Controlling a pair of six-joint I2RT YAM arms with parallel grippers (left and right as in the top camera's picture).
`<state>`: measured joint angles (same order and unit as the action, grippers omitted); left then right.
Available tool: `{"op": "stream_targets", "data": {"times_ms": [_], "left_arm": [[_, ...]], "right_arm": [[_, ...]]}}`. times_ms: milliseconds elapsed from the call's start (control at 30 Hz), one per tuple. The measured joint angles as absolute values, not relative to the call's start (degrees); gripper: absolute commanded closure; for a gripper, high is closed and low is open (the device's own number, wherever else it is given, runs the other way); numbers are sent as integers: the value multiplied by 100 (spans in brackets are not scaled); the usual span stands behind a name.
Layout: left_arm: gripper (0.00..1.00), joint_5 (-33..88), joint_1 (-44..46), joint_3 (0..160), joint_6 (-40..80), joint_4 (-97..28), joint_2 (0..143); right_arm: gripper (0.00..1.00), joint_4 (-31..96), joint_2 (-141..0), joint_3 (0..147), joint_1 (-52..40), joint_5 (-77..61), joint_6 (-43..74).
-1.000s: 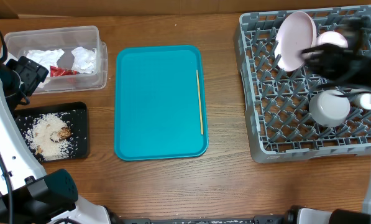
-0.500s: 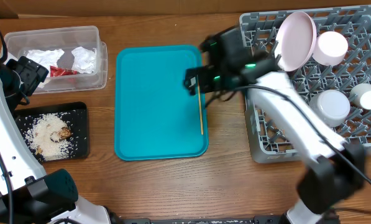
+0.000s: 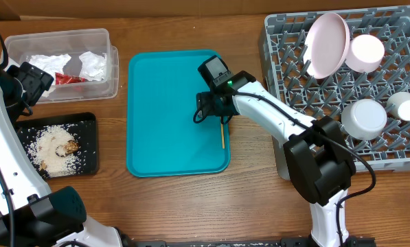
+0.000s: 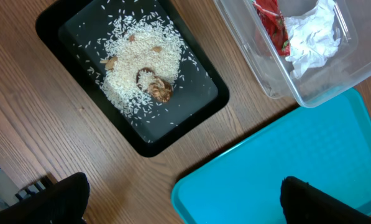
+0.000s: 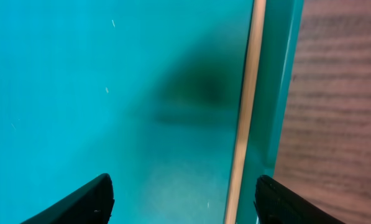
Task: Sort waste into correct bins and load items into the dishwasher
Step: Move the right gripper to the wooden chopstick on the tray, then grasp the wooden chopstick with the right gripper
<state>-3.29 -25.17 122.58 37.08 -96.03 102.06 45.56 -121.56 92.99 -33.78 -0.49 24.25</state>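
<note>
Teal plastic tray [image 3: 170,116] lies in the middle of the wooden desk [image 3: 249,206], and the right tool [image 3: 210,111] hangs low over its right side, fingers spread and released, grasping nothing. In the right wrist view a thin wooden stick [image 5: 244,118] lies flat along the tray's right rim, running between the 2 dark fingertips [image 5: 101,199] without touching either.

The left tool [image 4: 185,208] is spread wide and empty near the desk's left edge, above the black tray [image 3: 88,134]. That tray sits at the left edge and holds a heap of white rice grains [image 3: 48,145] with small brown bits [image 3: 69,145] on it. Just beyond it, in the far left corner, the clear tub [image 3: 112,65] holds crumpled white napkins [image 3: 91,65] and a red scrap [image 3: 67,79].

The grey dish rack [image 3: 308,140] fills the far right corner. In it a large pale plate [image 3: 327,44] stands on edge, a smaller round white piece [image 3: 366,51] touches it, and a white bowl [image 3: 365,118] and small white cup [image 3: 404,106] sit nearer the right edge
</note>
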Motion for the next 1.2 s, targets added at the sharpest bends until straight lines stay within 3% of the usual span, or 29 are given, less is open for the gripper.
{"op": "stream_targets", "data": {"times_ms": [1200], "left_arm": [[0,-329,-2517,12258,3708,-9601,10206]], "right_arm": [[29,4088,-12617,9299,-3603,628,2528]]}}
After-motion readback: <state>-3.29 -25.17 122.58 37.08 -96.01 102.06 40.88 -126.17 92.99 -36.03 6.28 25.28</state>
